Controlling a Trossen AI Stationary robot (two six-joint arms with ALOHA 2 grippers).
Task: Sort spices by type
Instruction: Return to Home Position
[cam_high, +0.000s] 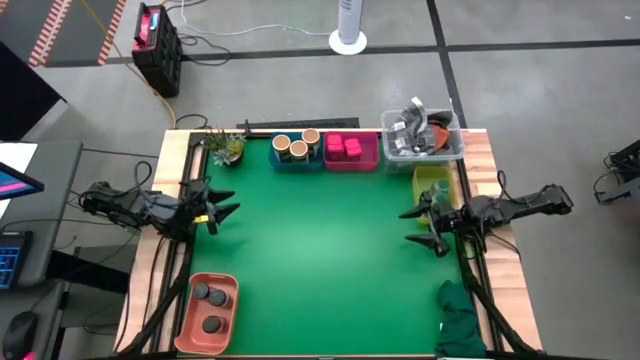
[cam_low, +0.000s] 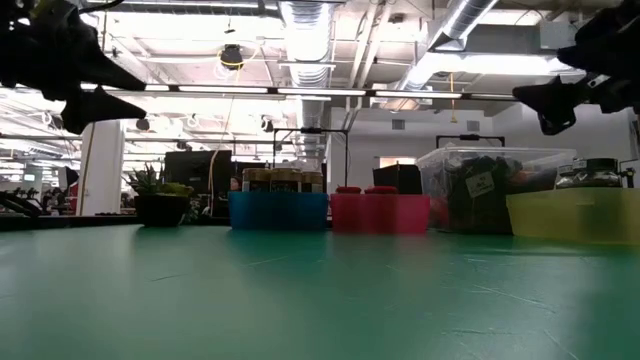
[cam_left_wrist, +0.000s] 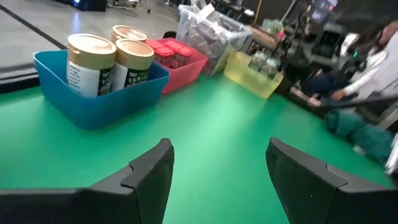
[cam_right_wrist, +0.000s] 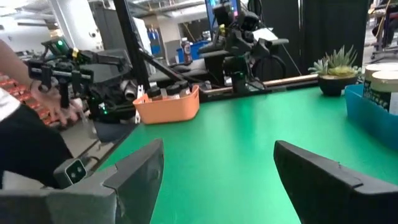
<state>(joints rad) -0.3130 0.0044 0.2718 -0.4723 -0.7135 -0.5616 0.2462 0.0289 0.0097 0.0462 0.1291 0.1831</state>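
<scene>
Three tan-topped jars (cam_high: 294, 147) stand in a blue bin (cam_left_wrist: 93, 99) at the mat's far edge. Next to them, magenta packs (cam_high: 345, 147) fill a pink bin (cam_left_wrist: 186, 65). Dark-lidded jars (cam_high: 210, 305) sit in an orange bin (cam_right_wrist: 168, 106) at the near left. A yellow bin (cam_high: 432, 180) at the far right holds small jars (cam_left_wrist: 261, 62). My left gripper (cam_high: 228, 203) hovers open above the mat's left edge, pointing right. My right gripper (cam_high: 405, 226) hovers open above the right edge, pointing left. Neither has anything between its fingers.
A clear tub of grey clutter (cam_high: 422, 135) stands at the far right corner and a small potted plant (cam_high: 228, 147) at the far left. A green cloth (cam_high: 460, 318) lies at the near right. A person's hand (cam_right_wrist: 56, 106) shows beyond the table's near side.
</scene>
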